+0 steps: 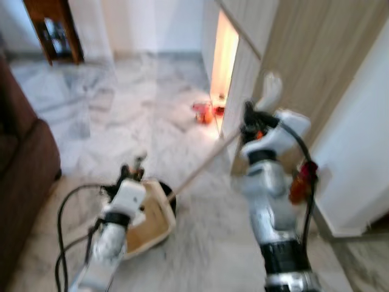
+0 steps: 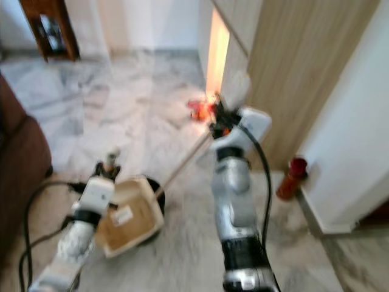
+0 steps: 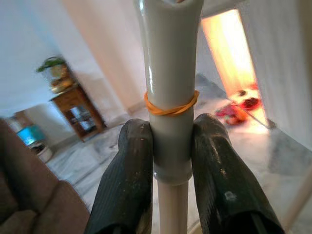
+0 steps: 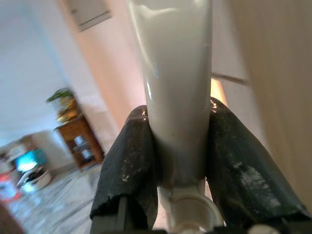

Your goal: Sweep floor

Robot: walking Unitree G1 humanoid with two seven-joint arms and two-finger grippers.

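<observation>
Item: broom (image 1: 203, 164). Long, thin, pale stick running from the right gripper (image 1: 248, 121) down and toward the robot's left to a dark head on the marble floor (image 1: 152, 121), just beside the dustpan (image 1: 149, 222). Its grip end is a glossy white sleeve (image 4: 173, 73), clamped between the right gripper's two black fingers (image 4: 129, 161). Judged light and stiff, long enough to swing wide; the shiny sleeve looks slippery, so a hold on its narrower lower part seems safest.

Item: dustpan. Cream-coloured scoop with a white label, lying on the floor below and ahead of the left gripper (image 3: 170, 146), which is closed around its upright grey-white handle (image 3: 168, 73), just under an orange rubber band (image 3: 170, 108). Judged light, rigid plastic.

Surroundings: red and orange items (image 1: 206, 111) on the floor beyond the right gripper, by a lit opening; a brown sofa (image 1: 24, 164) out past the left gripper; a dark wooden cabinet (image 1: 55, 27) far ahead.
</observation>
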